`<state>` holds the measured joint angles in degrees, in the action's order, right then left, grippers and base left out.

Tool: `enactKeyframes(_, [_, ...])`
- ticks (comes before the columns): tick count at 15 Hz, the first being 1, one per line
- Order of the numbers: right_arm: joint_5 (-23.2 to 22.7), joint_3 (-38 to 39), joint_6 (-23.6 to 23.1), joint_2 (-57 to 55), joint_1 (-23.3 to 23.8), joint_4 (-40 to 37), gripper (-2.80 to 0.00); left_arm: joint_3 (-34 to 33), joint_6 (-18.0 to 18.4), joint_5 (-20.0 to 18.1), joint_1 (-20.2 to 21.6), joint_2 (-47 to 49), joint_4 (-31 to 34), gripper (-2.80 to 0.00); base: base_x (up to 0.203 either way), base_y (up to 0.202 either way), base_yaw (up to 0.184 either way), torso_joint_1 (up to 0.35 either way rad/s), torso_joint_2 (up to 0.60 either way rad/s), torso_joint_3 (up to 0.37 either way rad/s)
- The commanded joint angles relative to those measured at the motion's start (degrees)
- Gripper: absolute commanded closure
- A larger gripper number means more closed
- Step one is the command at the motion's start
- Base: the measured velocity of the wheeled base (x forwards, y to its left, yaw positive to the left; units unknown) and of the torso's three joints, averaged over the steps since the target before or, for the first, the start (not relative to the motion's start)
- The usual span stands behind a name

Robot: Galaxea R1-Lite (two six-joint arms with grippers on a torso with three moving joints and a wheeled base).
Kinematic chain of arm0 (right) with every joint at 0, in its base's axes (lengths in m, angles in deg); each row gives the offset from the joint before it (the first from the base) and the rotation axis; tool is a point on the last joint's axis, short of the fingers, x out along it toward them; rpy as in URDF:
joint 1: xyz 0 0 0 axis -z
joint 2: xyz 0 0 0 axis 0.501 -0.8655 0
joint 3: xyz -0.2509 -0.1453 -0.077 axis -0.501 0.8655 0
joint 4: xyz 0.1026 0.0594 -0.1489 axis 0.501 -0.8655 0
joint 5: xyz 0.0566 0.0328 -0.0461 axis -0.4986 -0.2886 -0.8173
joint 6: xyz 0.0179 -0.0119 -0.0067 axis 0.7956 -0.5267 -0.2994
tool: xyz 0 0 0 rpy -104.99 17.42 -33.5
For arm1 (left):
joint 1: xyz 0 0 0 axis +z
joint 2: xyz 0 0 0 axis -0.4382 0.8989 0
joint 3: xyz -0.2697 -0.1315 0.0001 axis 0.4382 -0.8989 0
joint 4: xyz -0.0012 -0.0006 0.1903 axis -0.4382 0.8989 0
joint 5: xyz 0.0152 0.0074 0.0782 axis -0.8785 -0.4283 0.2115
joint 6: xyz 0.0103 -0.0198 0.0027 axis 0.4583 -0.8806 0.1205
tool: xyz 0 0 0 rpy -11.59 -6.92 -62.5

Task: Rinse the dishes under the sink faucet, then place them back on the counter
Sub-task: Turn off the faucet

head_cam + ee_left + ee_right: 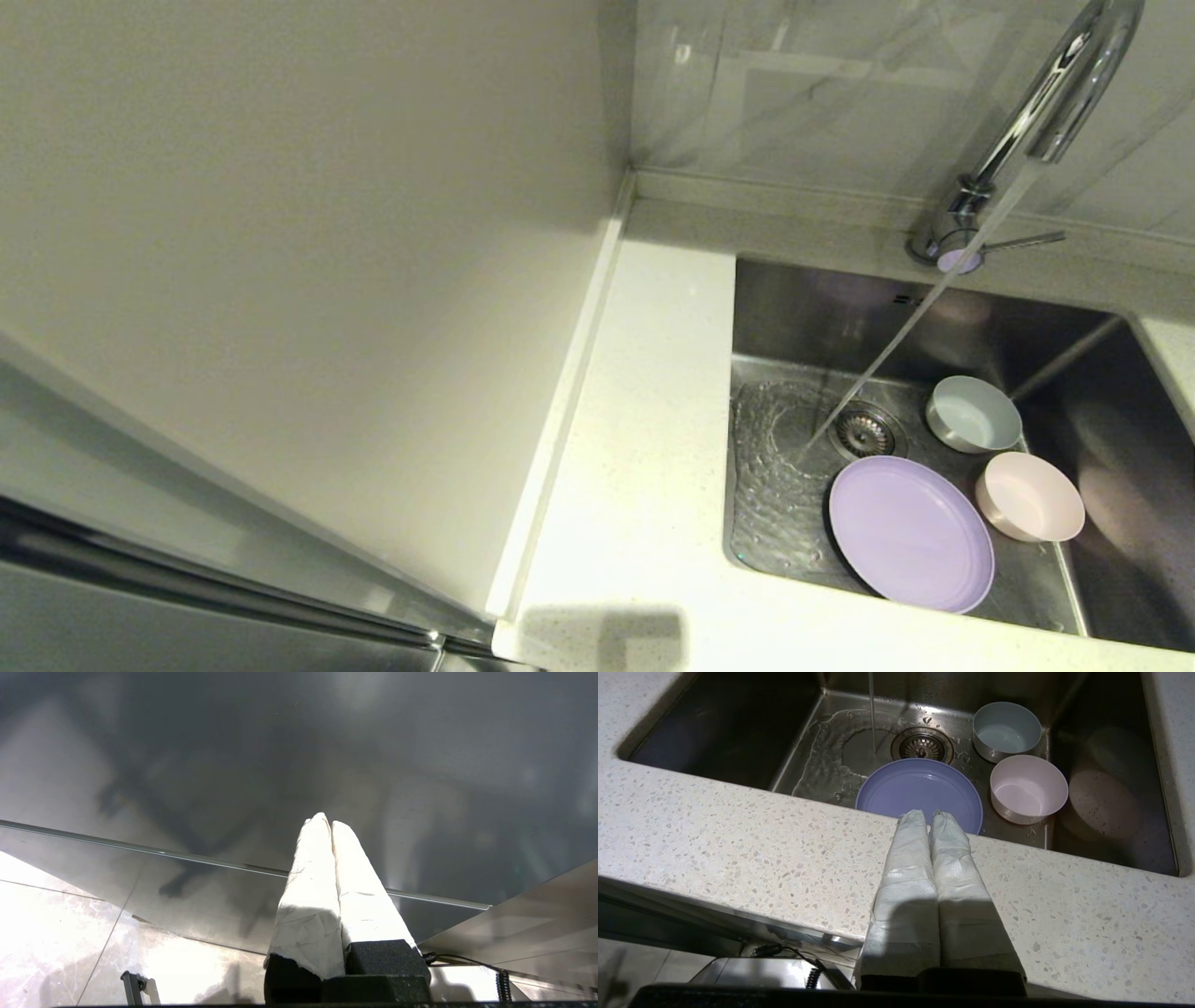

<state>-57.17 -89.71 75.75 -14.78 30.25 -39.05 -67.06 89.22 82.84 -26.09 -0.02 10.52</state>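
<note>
Right gripper (928,813) hangs over the front strip of the counter (738,849), its two white-wrapped fingers (906,868) pressed together with nothing between them, tips pointing toward the sink (775,317); left gripper (327,822) is parked low beside a dark glossy panel (233,765), above pale marbled floor tiles (56,933), its fingers likewise pressed tip to tip and empty; neither arm appears in the head view.

All three dishes sit on the sink floor; the plate (910,532) lies nearest the front wall, right way up, just beside the drain strainer (864,431); the blue-grey bowl (973,413) stands upright toward the back, just right of the strainer; the pink bowl (1030,496) stands upright in front of it, just right of the plate, and whether it touches the plate cannot be told; both bowls sit on the flat basin floor, with the sink's dark, reflecting side wall to their right.

Faucet (1055,93) rises at the back right of the sink, its lever (1022,242) sticking out sideways at the base; water (896,350) runs from the spout in a thin slanted stream and lands on the basin floor left of the strainer, spreading in a rippled sheet; it falls on none of the dishes.

Counter wraps the sink on the left and front; a plain pale wall (280,233) stands to the left, grey marbled tile (794,84) behind.
</note>
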Motion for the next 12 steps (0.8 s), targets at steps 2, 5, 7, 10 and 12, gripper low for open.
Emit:
enactKeyframes(2, [-0.12,0.0,-0.76,-0.1,-0.01,0.02,0.0,-0.18,-0.01,0.06,0.01,-0.04,-0.04,0.0,0.0,0.0,0.0,0.0,0.0,0.0])
enactKeyframes(5, [-0.38,0.0,-2.63,-0.1,-0.01,-0.23,0.0,-0.18,-0.01,-0.01,0.01,0.0,-0.04,0.0,0.0,0.0,0.0,0.0,0.0,0.0])
enactKeyframes(7, [-1.03,0.0,-4.75,-0.1,-0.01,-0.48,0.0,-0.18,-0.01,0.04,0.01,0.0,-0.04,0.0,0.0,0.0,0.0,0.0,0.0,0.0])
enactKeyframes(10, [-1.01,-0.73,-4.98,-0.08,-0.01,0.05,0.0,-0.18,-0.01,0.07,0.01,0.0,-0.04,0.0,0.0,0.0,0.0,0.0,0.0,0.0])
enactKeyframes(12, [-0.82,-6.01,-4.77,-0.86,-0.01,-1.06,0.0,-0.09,-0.01,0.01,0.01,0.0,-0.04,0.0,0.0,0.0,0.0,0.0,0.0,0.0])
